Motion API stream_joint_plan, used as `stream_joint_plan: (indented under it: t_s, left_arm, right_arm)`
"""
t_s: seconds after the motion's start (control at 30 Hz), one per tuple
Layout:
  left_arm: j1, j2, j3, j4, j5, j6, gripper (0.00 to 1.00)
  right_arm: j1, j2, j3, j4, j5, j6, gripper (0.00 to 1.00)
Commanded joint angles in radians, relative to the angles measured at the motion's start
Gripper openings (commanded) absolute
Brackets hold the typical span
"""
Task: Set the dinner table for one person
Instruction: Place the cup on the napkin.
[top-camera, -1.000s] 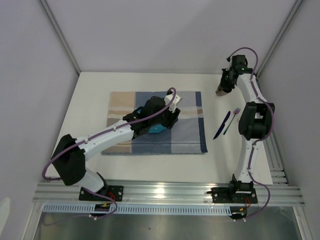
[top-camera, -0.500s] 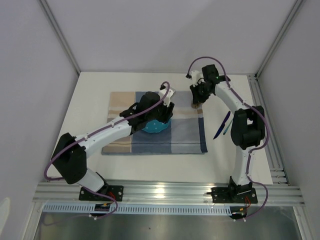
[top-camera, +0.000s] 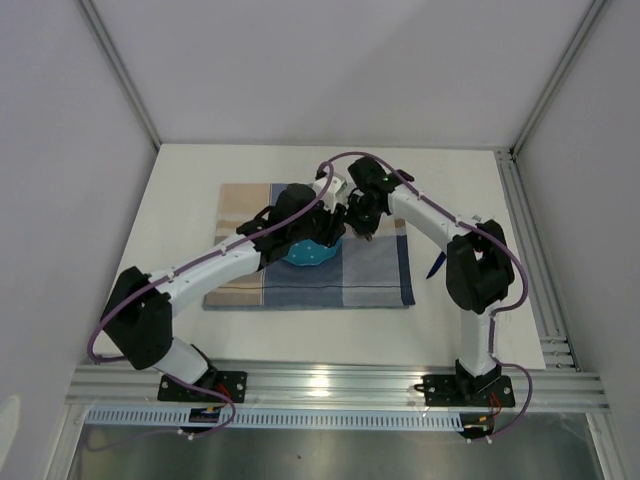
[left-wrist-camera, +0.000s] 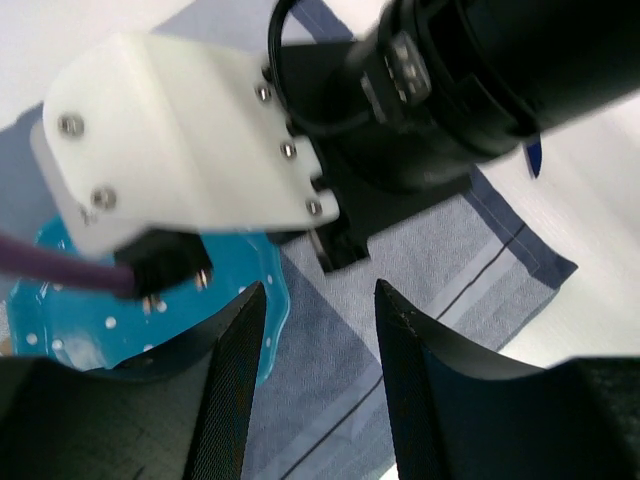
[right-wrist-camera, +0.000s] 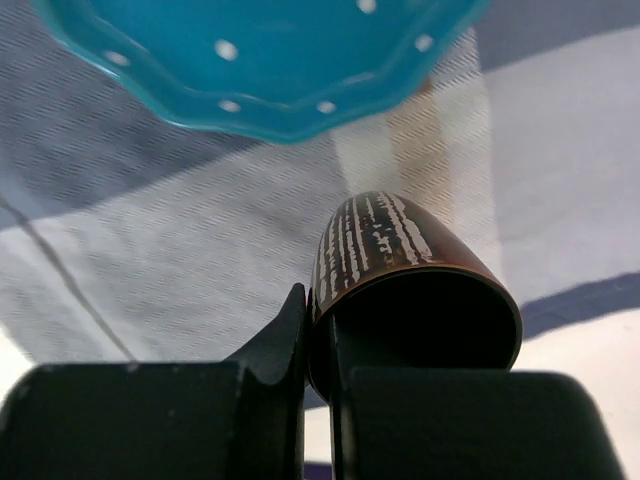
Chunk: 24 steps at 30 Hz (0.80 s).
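Observation:
The white dinner table carries a blue-and-beige checked placemat. A teal dotted plate lies on the placemat; it also shows in the left wrist view and the right wrist view. My left gripper is open and empty, just over the plate's right edge. My right gripper is shut on the rim of a brown striped cup, held above the placemat beside the plate. In the top view the right gripper is close to the left wrist.
A blue knife lies on the table to the right of the placemat, partly hidden by the right arm. The two wrists are nearly touching over the placemat's far right part. Silver rails edge the table.
The right arm has swung from the far right corner leftward over the placemat with the cup. The left gripper has shifted slightly back, and the plate now shows more fully on the placemat.

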Motion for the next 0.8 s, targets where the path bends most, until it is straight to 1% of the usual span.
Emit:
stream_joint_plan:
  t_s: [0.0,0.2,0.3,0.33,0.47,0.77]
  left_arm:
    - [-0.002,-0.063,-0.035,0.047,0.011,-0.046,0.52]
    - [-0.005,-0.148,-0.096,0.041,-0.018,-0.121,0.51]
    - [-0.008,-0.183,-0.11,0.021,-0.025,-0.138,0.52]
    - [-0.009,-0.191,-0.119,0.02,-0.054,-0.138,0.52]
    - [-0.012,-0.215,-0.13,0.007,-0.097,-0.114,0.51]
    - [-0.012,-0.211,-0.116,0.007,-0.18,-0.044,0.52]
  right_arm:
    - [-0.018,0.028,0.068,-0.015,0.144,-0.108,0.0]
    - [-0.047,0.08,0.133,-0.021,0.186,-0.143,0.0]
    - [-0.074,0.111,0.202,-0.036,0.152,-0.158,0.0]
    - [-0.075,0.12,0.22,-0.036,0.152,-0.16,0.0]
    - [-0.078,0.151,0.265,-0.053,0.123,-0.166,0.0]
    - [-0.048,0.146,0.239,-0.065,0.101,-0.143,0.0]
